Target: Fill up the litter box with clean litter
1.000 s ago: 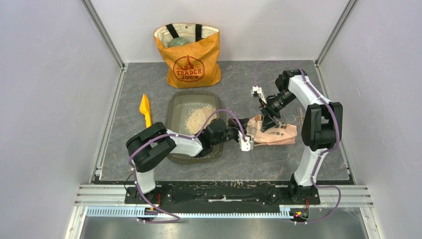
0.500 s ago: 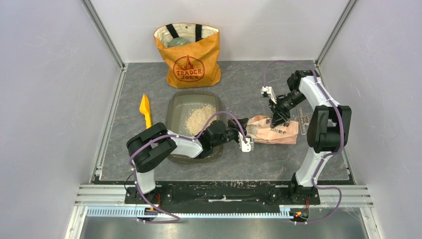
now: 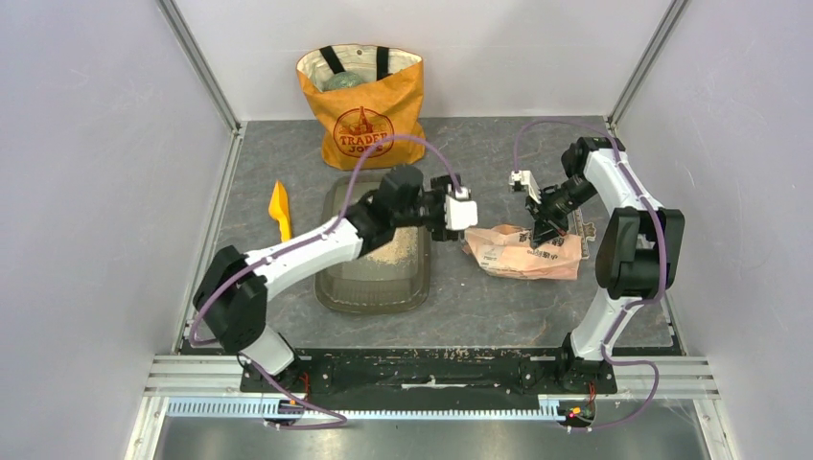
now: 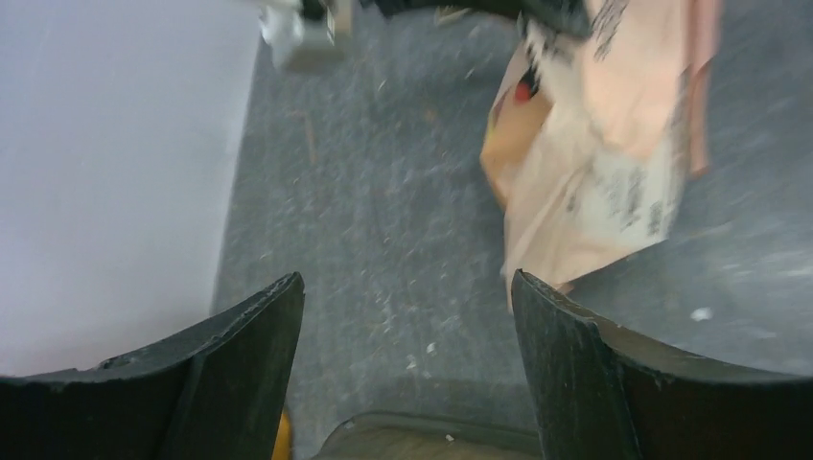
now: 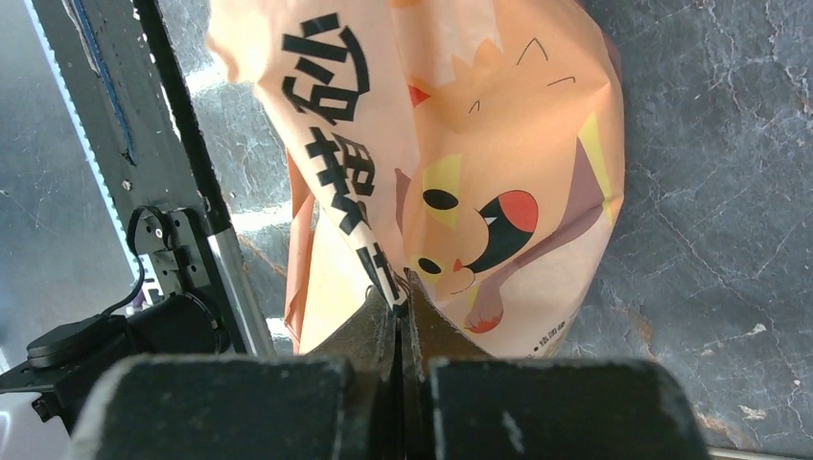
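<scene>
The right hand (image 5: 403,311) is pinched shut on the edge of the printed bag (image 5: 460,144), likely to lift and tip it. The left hand (image 4: 407,316), open and empty, hovers between the bag and the litter box (image 3: 374,287), which holds some clean litter (image 3: 400,251) on the tabletop (image 3: 479,316).

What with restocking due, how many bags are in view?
2. An orange tote bag stands at the far edge; a crinkled printed bag lies right of the litter box, pinched by the right end effector. The tote could hide more.
</scene>
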{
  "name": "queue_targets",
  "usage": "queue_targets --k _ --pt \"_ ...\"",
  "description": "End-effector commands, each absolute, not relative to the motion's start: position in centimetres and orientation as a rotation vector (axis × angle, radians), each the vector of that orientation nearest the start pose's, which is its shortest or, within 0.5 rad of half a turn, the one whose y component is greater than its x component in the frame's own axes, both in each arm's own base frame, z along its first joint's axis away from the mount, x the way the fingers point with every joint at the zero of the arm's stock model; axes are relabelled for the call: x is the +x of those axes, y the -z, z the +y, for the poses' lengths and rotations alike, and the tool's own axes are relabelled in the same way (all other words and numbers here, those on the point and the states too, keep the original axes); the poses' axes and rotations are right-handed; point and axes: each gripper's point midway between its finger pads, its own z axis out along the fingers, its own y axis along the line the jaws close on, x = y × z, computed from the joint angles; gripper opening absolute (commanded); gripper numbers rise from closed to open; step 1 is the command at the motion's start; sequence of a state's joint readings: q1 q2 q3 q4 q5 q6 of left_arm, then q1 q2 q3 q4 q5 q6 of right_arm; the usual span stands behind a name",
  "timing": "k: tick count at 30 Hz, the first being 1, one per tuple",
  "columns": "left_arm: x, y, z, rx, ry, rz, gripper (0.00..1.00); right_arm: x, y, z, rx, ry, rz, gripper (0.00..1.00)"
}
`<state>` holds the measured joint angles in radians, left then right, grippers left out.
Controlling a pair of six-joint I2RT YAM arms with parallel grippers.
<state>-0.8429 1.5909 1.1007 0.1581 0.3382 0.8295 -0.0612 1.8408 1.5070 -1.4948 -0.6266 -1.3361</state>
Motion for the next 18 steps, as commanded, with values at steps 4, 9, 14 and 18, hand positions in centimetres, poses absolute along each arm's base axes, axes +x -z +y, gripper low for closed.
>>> queue_targets --k 4,9,14,18 --pt "24.8 -22.2 -40.4 1.499 1.181 1.620 0.87 24.3 -13.9 4.3 -1.599 -0.894 2.361 0.00" --pt "27.5 -22.0 -42.5 1.370 1.363 1.794 0.89 24.7 -14.0 4.3 -1.586 -0.838 2.340 0.00" --pt "27.4 -19.1 -44.6 1.346 1.461 1.895 0.89 25.1 -14.3 4.6 -1.555 -0.789 2.304 0.00" --pt "27.0 -16.4 -45.3 1.346 1.481 1.957 0.90 25.2 -14.2 4.7 -1.540 -0.794 2.315 0.00"
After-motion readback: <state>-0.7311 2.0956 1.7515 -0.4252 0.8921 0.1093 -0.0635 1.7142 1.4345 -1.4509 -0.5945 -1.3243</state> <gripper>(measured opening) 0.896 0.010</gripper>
